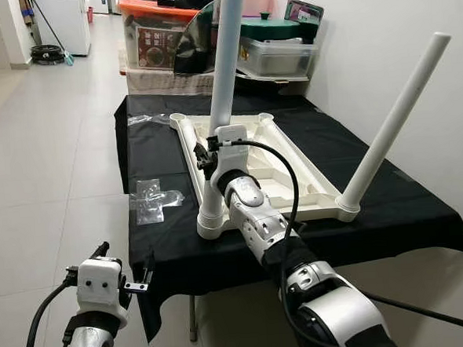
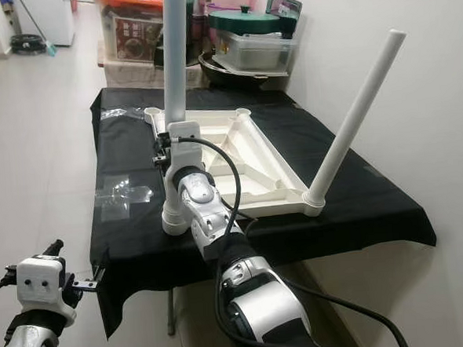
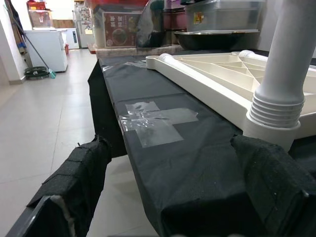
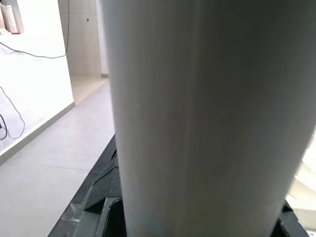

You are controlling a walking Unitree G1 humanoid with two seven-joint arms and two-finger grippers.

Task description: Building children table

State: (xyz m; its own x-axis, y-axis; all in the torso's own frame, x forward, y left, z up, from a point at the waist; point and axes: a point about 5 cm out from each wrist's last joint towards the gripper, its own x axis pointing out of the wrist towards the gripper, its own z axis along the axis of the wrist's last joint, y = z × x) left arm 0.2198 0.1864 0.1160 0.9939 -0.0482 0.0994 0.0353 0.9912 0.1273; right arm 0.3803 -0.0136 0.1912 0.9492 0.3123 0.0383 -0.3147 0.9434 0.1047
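Note:
A cream table top (image 1: 286, 162) lies upside down on a black-clothed table (image 1: 173, 240). Two white legs stand in its near corners. The near-left leg (image 1: 226, 56) is upright in its ribbed socket (image 1: 211, 218), and the near-right leg (image 1: 401, 112) leans outward. My right gripper (image 1: 207, 155) is shut on the near-left leg about a third of the way up; that leg (image 4: 197, 118) sits close between its fingers. My left gripper (image 1: 125, 260) is open just in front of the table's near-left edge, holding nothing, with the black cloth edge in view between its fingers (image 3: 74, 187).
Strips of clear tape are stuck on the cloth left of the table top, and more farther back. Storage boxes (image 1: 160, 36) and a green-lidded container (image 1: 275, 45) stand behind the table. A white wall runs along the right; tiled floor lies to the left.

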